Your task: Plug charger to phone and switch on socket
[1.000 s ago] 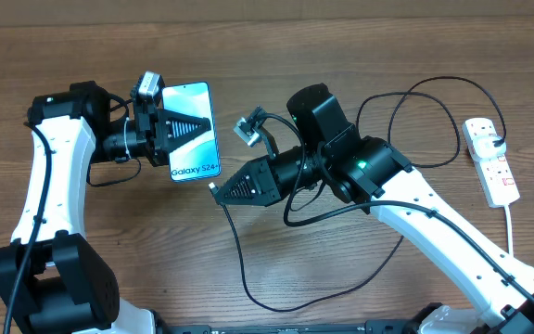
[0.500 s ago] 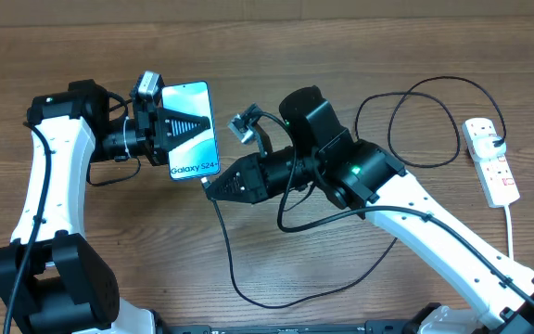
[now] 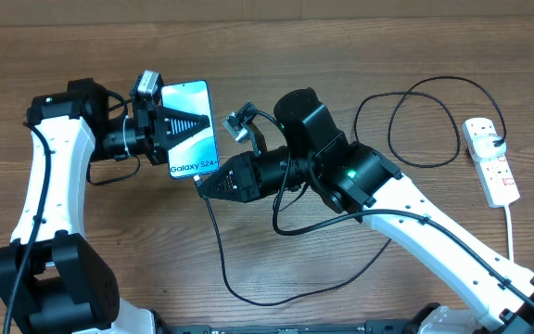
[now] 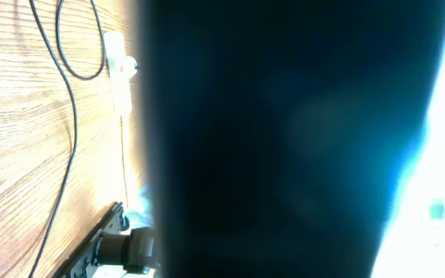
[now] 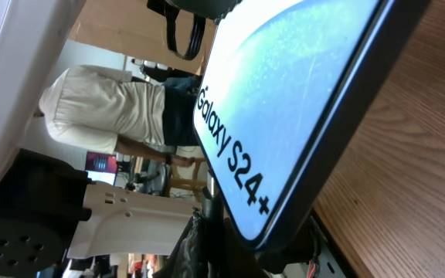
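Note:
The phone (image 3: 191,96) is lifted off the table with its lit screen up, and my left gripper (image 3: 202,125) is shut on it across the middle. My right gripper (image 3: 202,183) is shut on the charger's tip, right at the phone's lower short edge. Whether the tip is in the port is hidden. From there the charger (image 3: 221,269) cable loops down and runs right to the socket (image 3: 491,162). In the right wrist view the phone (image 5: 284,93) fills the frame just above my gripper (image 5: 230,247). A dark close surface blocks most of the left wrist view, beside the socket (image 4: 119,69) and charger (image 4: 69,100).
The white socket lies at the table's far right edge with its white cord (image 3: 511,232) trailing toward the front. The black cable makes a large loop (image 3: 425,121) left of the socket and a second loop near the front edge.
My right gripper has moved left with the charger tip, from a gap beside the phone up to its lower edge. The cable loop dragged left with it. The left arm and phone stayed put.

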Motion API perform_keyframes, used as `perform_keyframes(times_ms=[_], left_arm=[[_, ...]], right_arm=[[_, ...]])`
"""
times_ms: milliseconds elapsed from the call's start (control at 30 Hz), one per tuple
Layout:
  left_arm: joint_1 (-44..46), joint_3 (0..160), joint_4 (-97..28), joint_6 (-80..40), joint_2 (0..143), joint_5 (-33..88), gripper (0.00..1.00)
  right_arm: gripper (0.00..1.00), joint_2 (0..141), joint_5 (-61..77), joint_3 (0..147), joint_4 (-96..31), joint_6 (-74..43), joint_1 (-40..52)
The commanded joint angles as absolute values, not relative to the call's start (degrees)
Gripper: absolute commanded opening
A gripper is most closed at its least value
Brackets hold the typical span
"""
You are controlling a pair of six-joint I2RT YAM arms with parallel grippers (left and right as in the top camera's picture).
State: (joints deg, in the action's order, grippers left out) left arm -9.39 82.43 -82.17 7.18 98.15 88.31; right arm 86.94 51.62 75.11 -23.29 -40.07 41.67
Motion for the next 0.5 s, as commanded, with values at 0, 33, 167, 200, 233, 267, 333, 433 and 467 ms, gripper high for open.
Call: perform_keyframes(times_ms=[0, 33, 167, 200, 233, 267, 333, 433, 467], left_arm=[[-9.30, 82.65, -81.76, 5.65, 97.38, 90.52, 0.05], [-9.30, 82.65, -81.76, 5.48, 97.38, 90.52, 0.05], [-9.30, 82.65, -81.78, 5.17, 97.38, 90.52, 0.04], [-9.30, 82.65, -81.78, 4.69, 97.38, 90.52, 0.05], [-9.30, 82.65, -81.78, 4.16, 97.38, 90.52, 0.04], [-9.30, 82.65, -81.78, 3.64, 97.38, 90.52, 0.04], [-9.30, 82.65, -81.76, 2.61, 97.38, 90.52, 0.04], [-9.30, 82.65, -81.76, 2.57, 97.38, 90.52, 0.04], [-9.30, 82.65, -81.76, 2.57, 97.38, 90.52, 0.04]], right_arm=[[0.04, 85.25, 51.16, 76.20, -22.74, -40.77, 42.04], [0.04, 85.25, 51.11, 76.20, -22.76, -40.77, 42.06], [0.04, 85.25, 50.96, 76.20, -22.76, -40.75, 42.11], [0.04, 85.25, 50.78, 76.20, -22.81, -40.77, 42.11], [0.04, 85.25, 50.57, 76.20, -22.87, -40.80, 42.11], [0.04, 85.25, 50.46, 76.20, -22.98, -41.04, 42.11], [0.04, 85.25, 50.22, 76.20, -23.00, -42.17, 42.11], [0.04, 85.25, 50.09, 76.20, -22.79, -42.26, 42.11], [0.04, 85.25, 50.09, 76.20, -22.79, -42.26, 42.11]])
